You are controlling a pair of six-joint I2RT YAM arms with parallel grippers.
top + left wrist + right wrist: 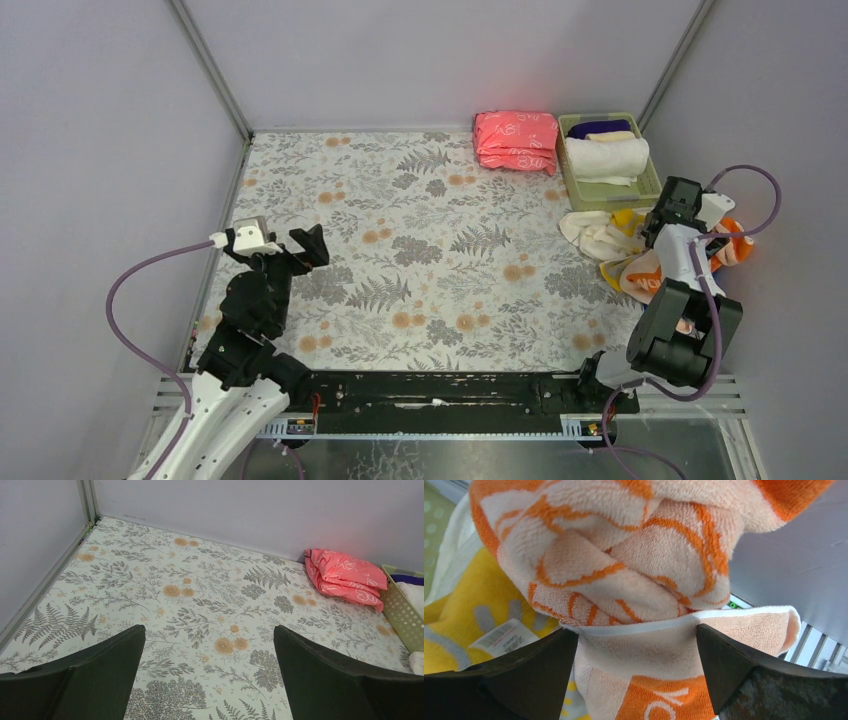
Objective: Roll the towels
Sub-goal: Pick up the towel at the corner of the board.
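The worktop (400, 250) has a grey and orange floral cover, and all the stuff is crammed along the right edge of the overhead view. Upper right there's a folded pink stack (516, 141) with a white pattern, up against the back wall. Just beside it on the right is a pale green basket (652, 186). In the basket there's a rolled cream-white towel (606, 157), and behind it a blue towel (600, 128).

Right below the basket is the loose heap: cream-white towels (590, 235), a yellow towel (628, 218) and the orange towel (738, 245) with white pattern. They all overlap, hard up against the right wall.

The right gripper (636, 635) is down in that heap, released, fingers spread wide. A bunched fold of the orange towel and its white hem fills the gap between them. Can't tell if the fingers actually touch the cloth. From above, its arm covers part of the heap.

The left gripper (306, 246) is over at the left of the overhead view, well apart from everything. It's also spread wide and holds nothing, with only floral cover showing between its fingers.

Writing-wise, the yellow towel has a white tag (504, 637) with a barcode and small print, too small to read. There's white lettering at the bottom of the orange towel, cut off by the frame. One letter looks like an O.
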